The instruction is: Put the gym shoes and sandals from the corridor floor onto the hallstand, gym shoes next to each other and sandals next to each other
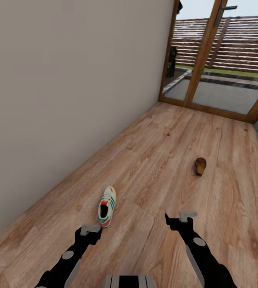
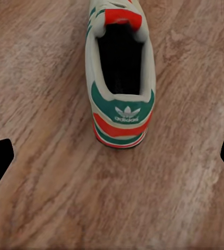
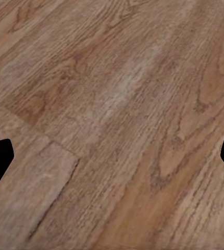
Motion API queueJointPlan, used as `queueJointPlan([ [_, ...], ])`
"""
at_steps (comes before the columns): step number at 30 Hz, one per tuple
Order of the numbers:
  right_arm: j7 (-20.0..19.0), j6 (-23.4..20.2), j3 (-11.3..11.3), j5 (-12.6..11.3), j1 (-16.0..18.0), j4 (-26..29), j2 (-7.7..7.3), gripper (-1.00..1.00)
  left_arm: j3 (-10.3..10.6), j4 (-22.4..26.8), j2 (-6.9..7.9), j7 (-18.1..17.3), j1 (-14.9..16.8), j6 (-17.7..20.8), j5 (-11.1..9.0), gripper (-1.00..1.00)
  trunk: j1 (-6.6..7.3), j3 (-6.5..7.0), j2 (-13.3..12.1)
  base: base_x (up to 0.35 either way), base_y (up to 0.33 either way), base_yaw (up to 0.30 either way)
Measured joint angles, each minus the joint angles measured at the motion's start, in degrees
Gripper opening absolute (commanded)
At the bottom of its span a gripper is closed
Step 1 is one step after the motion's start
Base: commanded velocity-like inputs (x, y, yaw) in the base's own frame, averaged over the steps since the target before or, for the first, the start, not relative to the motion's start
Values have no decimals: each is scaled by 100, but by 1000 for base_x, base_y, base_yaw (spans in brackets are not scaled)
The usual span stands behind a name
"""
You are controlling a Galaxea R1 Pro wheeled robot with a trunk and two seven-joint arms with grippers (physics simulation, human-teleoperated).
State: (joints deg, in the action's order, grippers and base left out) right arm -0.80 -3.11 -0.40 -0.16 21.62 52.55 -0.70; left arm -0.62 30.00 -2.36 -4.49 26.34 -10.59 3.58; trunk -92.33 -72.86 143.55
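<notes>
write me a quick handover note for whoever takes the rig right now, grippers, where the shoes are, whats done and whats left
Left gripper: open, empty, just behind the heel of a gym shoe lying upright on the corridor floor near the wall.
Right gripper: open, empty, above bare planks.
One sandal lies further ahead on the floor, toward the glass door.
Done: nothing racked yet as far as these views show.
Left: grasp this gym shoe, collect the sandal, find the other gym shoe and sandal, and set both pairs side by side on the hallstand.
</notes>
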Motion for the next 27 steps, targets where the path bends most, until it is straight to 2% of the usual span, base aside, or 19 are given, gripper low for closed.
queueJointPlan([
  [5,0,0,1,0,0,-1,0,100,0,0,0,0,0,-1,0,100,-13,-150,7,0,0,-126],
  [18,0,0,4,0,0,3,0,100,0,0,0,0,0,-1,0,100,-46,-466,24,0,0,-36],
  [27,0,0,3,0,0,2,0,100,0,0,0,0,0,-6,0,100,-46,-487,25,0,0,-10],
])
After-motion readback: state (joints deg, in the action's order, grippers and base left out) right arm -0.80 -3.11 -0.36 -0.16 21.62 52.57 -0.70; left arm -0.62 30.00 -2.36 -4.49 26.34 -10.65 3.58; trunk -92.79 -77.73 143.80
